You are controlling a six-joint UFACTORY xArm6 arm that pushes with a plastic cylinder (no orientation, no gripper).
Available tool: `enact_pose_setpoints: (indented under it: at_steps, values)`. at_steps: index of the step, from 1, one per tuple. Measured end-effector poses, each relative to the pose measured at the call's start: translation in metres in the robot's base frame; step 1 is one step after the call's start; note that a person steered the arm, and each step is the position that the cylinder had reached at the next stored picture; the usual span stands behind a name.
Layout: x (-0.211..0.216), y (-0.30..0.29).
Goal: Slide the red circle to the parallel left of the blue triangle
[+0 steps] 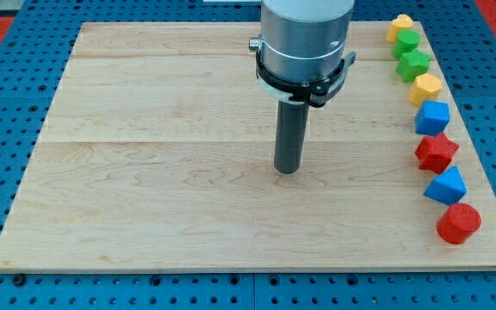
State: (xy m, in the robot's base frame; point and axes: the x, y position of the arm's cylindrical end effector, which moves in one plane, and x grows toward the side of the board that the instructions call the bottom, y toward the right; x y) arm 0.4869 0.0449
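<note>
The red circle (459, 223) lies at the board's lower right edge, at the bottom of a column of blocks. The blue triangle (445, 185) sits just above it, nearly touching. My tip (288, 170) rests on the board near its centre, far to the left of both blocks and touching none.
The column along the right edge continues upward: a red star-shaped block (437, 151), a blue cube (432, 117), a yellow block (425, 87), a green block (414, 63), another green block (406, 41) and a yellow block (399, 27). The wooden board (145, 172) lies on a blue pegboard.
</note>
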Motion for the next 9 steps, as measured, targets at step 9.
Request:
enact_pose_setpoints:
  at_steps: [9]
  values:
    - [0.132, 0.070]
